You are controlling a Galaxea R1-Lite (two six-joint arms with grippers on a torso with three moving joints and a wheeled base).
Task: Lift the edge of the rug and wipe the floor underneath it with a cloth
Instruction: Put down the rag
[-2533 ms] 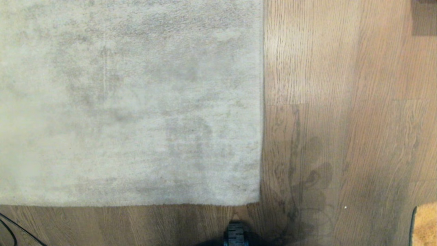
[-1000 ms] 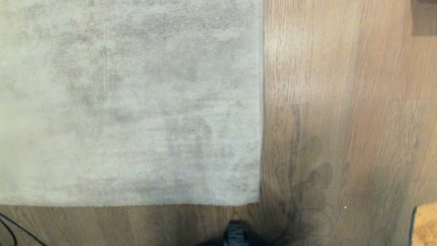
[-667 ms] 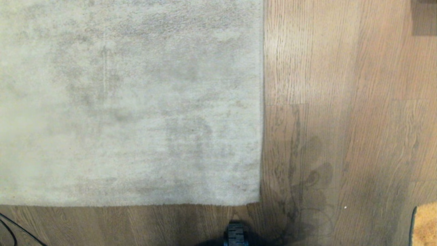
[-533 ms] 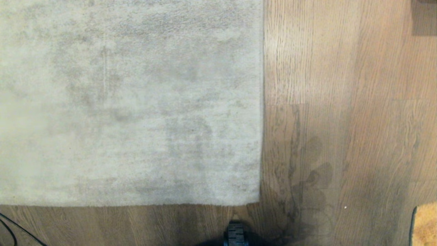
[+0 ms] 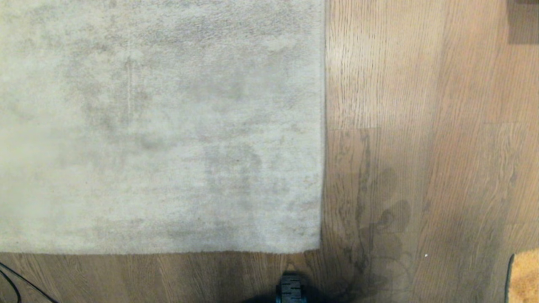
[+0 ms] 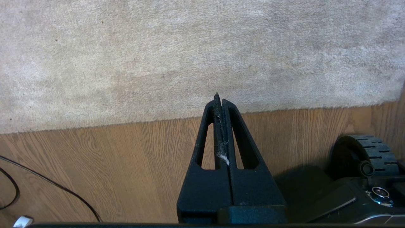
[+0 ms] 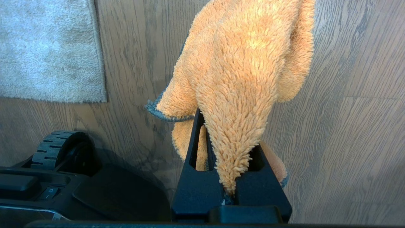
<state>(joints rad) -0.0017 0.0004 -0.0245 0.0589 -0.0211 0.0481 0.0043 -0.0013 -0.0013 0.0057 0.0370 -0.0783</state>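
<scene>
The pale grey-beige rug [image 5: 160,126] lies flat; its rug edge [image 5: 323,168] runs straight down to a near corner [image 5: 320,250]. Wood-grain floor [image 5: 429,147] lies to the right of it and in front. My right gripper [image 7: 210,122] is shut on the orange fuzzy cloth [image 7: 246,63], which drapes over the fingers and hangs above the floor [image 7: 348,126], right of the rug corner [image 7: 100,96]. A bit of the cloth [image 5: 524,275] shows at the head view's lower right. My left gripper [image 6: 220,99] is shut and holds nothing, hanging over the rug's near edge [image 6: 126,123].
My base's black wheel [image 5: 290,288] stands just before the rug corner, and also shows in the left wrist view [image 6: 364,155] and the right wrist view [image 7: 57,152]. A black cable [image 6: 47,183] trails over the floor at the left. A dark object [image 5: 523,21] sits far right.
</scene>
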